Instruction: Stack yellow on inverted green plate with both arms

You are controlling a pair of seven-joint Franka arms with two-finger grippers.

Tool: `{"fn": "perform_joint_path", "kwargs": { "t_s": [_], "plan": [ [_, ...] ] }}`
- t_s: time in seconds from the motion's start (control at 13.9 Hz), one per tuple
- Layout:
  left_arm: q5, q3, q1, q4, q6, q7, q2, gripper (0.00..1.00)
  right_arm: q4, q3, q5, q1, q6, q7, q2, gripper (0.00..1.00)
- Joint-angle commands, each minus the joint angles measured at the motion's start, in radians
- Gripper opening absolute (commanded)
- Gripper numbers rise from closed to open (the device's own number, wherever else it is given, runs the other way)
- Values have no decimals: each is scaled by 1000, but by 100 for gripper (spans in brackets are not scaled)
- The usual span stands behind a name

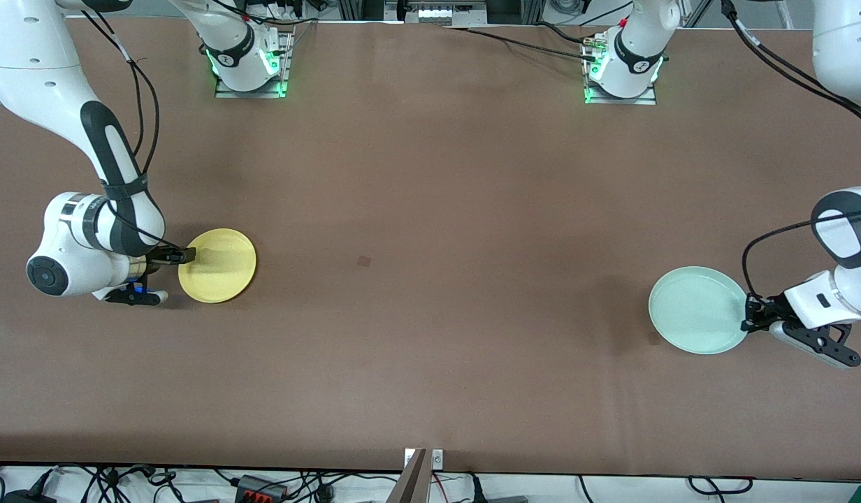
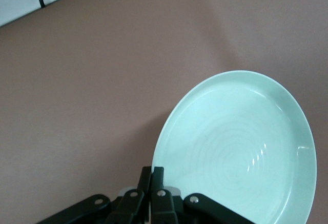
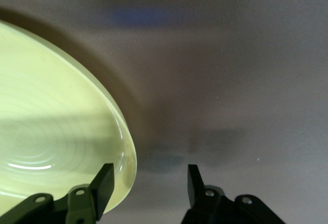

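At the right arm's end of the table you have the yellow plate (image 1: 217,266), hollow side up. Your right gripper (image 1: 181,256) sits at its nine o'clock edge; the fingers (image 3: 105,182) stand apart, straddling the rim (image 3: 128,167) without gripping it. At the left arm's end the green plate (image 1: 697,309) is held up in the air, also hollow side up. Your left gripper (image 1: 750,313) is at its three o'clock edge, pinched tight on the rim (image 2: 156,157).
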Motion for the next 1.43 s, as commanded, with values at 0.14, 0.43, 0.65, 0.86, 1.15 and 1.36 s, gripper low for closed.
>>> {"fn": "perform_joint_path", "kwargs": {
  "t_s": [0.14,0.43,0.65,0.86,1.15,1.36],
  "plan": [
    [275,2,-158,-17,-89,-286,-61,1,18,11,4,-4,2,3,16,34],
    [480,2,-350,-16,-217,-601,-63,1,18,11,7,-7,-9,5,16,0],
    [608,2,-509,-16,-307,-846,-52,1,21,13,6,-7,-21,-9,10,0],
    [698,3,-664,-16,-387,-1059,-34,1,86,14,6,3,-177,-10,-13,0],
    [789,3,-815,-17,-453,-1354,11,1,185,13,6,-7,-346,-29,-39,0],
    [873,3,-902,-17,-479,-1468,60,1,227,13,7,-5,-389,-30,-82,0]
  ]
}}
